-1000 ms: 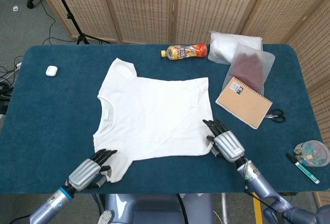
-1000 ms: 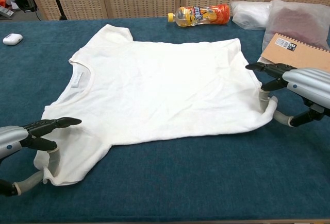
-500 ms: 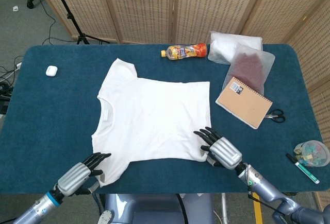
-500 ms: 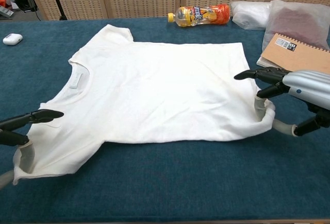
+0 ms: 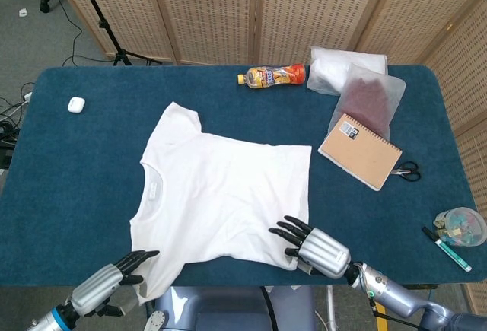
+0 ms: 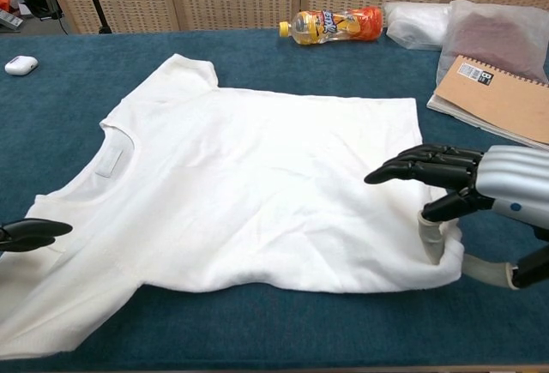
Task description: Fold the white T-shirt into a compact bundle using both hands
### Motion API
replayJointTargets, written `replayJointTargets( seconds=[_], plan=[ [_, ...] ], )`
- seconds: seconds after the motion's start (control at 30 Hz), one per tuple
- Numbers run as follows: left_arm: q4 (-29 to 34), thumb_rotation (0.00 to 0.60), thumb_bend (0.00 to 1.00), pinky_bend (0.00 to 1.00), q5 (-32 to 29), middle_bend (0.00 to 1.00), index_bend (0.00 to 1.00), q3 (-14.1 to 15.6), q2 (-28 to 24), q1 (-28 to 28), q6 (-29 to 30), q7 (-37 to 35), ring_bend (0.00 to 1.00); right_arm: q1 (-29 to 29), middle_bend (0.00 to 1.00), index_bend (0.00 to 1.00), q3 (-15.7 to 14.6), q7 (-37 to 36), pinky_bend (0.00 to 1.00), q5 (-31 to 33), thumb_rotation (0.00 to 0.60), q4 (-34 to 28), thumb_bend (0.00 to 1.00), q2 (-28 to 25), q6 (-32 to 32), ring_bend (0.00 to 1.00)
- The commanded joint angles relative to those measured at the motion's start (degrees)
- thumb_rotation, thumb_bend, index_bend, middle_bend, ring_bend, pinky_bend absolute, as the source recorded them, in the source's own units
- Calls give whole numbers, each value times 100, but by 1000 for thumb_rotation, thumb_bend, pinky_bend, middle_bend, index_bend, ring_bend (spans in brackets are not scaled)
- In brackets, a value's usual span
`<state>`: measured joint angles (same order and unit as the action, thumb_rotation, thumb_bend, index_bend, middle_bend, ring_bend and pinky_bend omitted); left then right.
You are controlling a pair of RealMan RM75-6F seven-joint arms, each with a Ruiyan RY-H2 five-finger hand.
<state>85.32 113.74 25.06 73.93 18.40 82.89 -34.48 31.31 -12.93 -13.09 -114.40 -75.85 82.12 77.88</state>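
Head view: I see the shirt (image 5: 221, 190) spread out at the worktop's (image 5: 68, 194) near middle, its near side held up off the table. My right hand (image 5: 313, 246) pinches its near right hem corner; my left hand (image 5: 110, 278) pinches the near left sleeve.

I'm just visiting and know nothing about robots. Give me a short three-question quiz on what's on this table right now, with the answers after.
1. True or false: the white T-shirt is already folded into a bundle.
2. Which hand pinches the shirt's hem corner near the notebook side: A) left hand, B) right hand?
3. Fill in: the orange drink bottle is lying on its ____.

Key
1. False; it is spread out, with its near side held up off the blue table.
2. B; the right hand holds that corner, while the left hand is at the sleeve by the table's near edge.
3. Side.
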Motion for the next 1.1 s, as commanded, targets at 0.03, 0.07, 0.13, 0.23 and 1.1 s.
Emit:
replayJointTargets(
  seconds=[0.03, 0.07, 0.13, 0.23, 1.1],
  plan=[
    [147, 600, 585, 0, 62, 0, 728, 125, -96, 25, -63, -152, 0, -26, 91, 634, -39, 83, 0, -74, 600, -77, 569, -58, 95, 0],
    [193, 600, 585, 0, 77, 0, 728, 170, -124, 39, -92, -220, 0, -45, 94, 636, -51, 102, 0, -102, 600, -92, 569, -69, 144, 0],
    [255, 600, 585, 0, 96, 0, 730, 222, -172, 64, -134, -304, 0, -77, 99, 638, -79, 120, 0, -137, 600, -104, 569, -87, 204, 0],
    [314, 600, 582, 0, 24, 0, 731, 189, -177, 74, -190, -339, 0, -105, 100, 638, -96, 138, 0, -124, 600, -70, 569, -93, 197, 0],
    [391, 600, 598, 0, -4021, 0, 750, -3449, 219, 1842, -2244, 2662, 0, 750, 100, 638, 1930, 79, 0, 3409, 600, 586, 570, 7, -2471, 0]
  ],
)
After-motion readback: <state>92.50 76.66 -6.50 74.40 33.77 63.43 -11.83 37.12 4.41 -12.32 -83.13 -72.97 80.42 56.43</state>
